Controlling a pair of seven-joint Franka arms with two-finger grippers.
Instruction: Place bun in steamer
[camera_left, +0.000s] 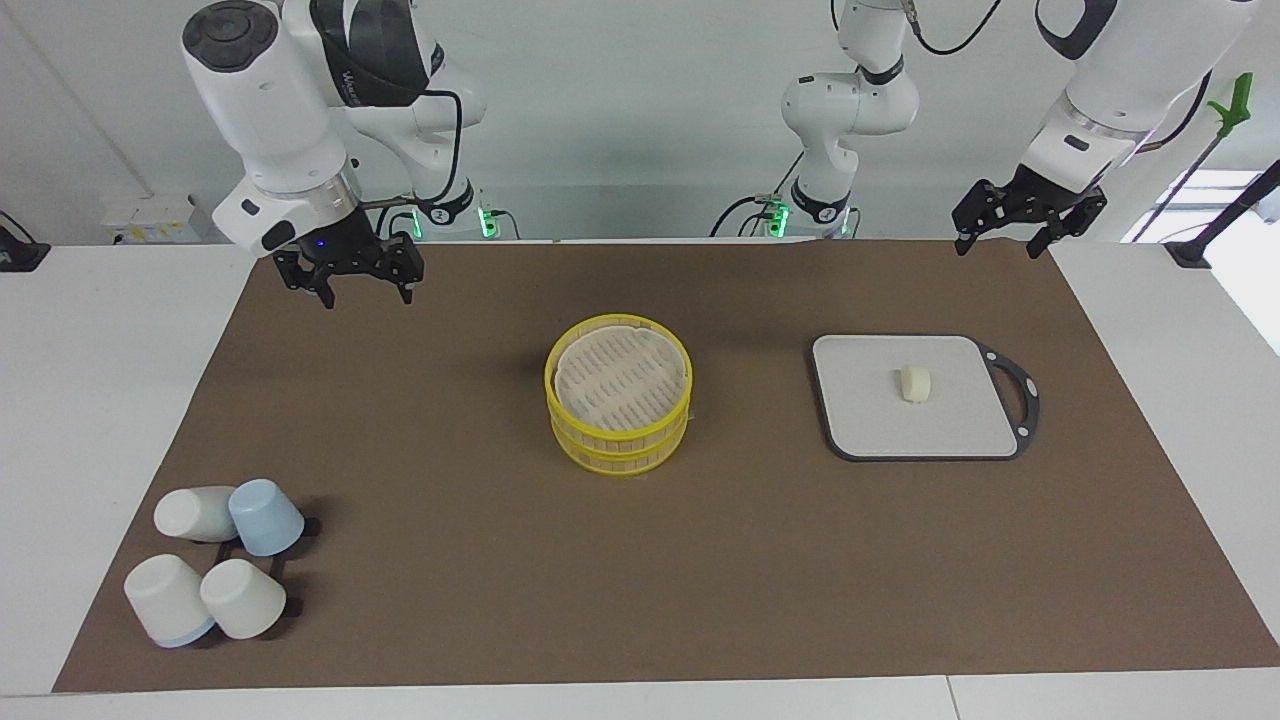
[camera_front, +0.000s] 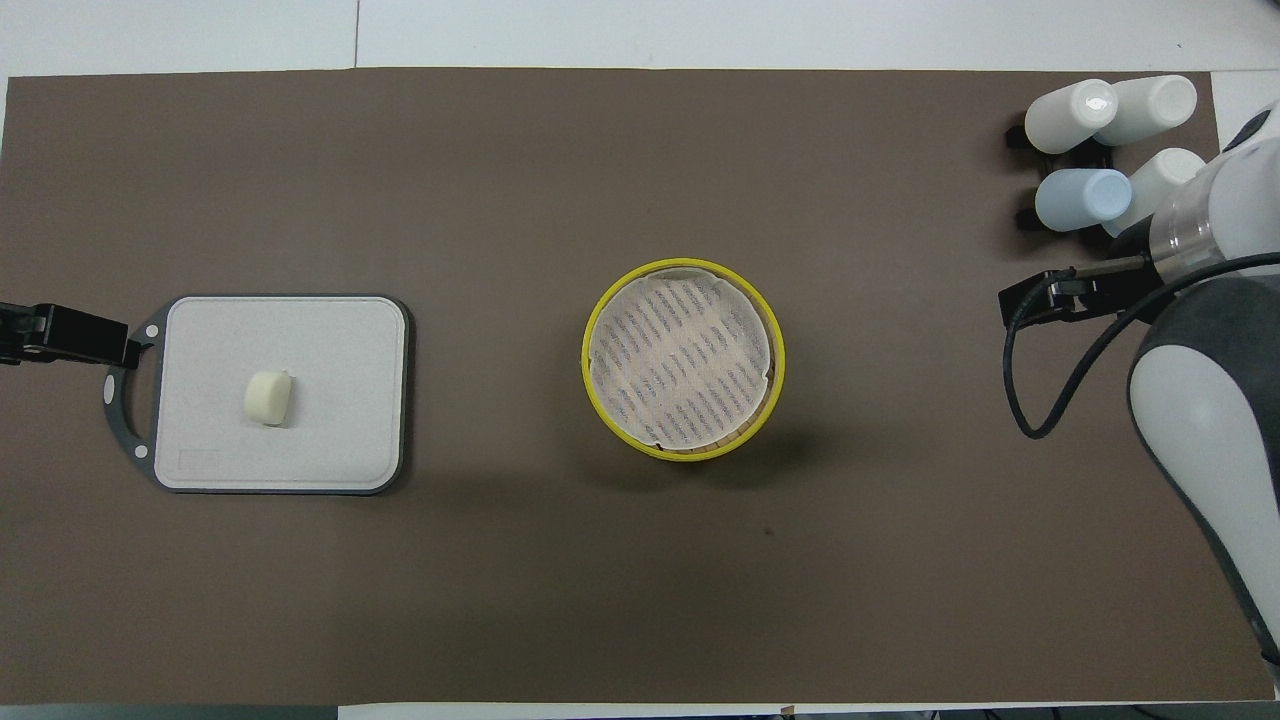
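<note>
Hanging high over the board, at the left arm's end of the table, you see the left gripper with fingers spread and nothing between them. Your right gripper waits over the mat at the other end, also spread (and empty). The bun lies on the grey board, apart from both. The steamer stands mid-table, well apart from the cups.

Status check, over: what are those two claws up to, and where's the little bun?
Left gripper and right gripper both open, raised, holding nothing. Bun on grey board, untouched. Steamer empty, nothing blocking it.
</note>
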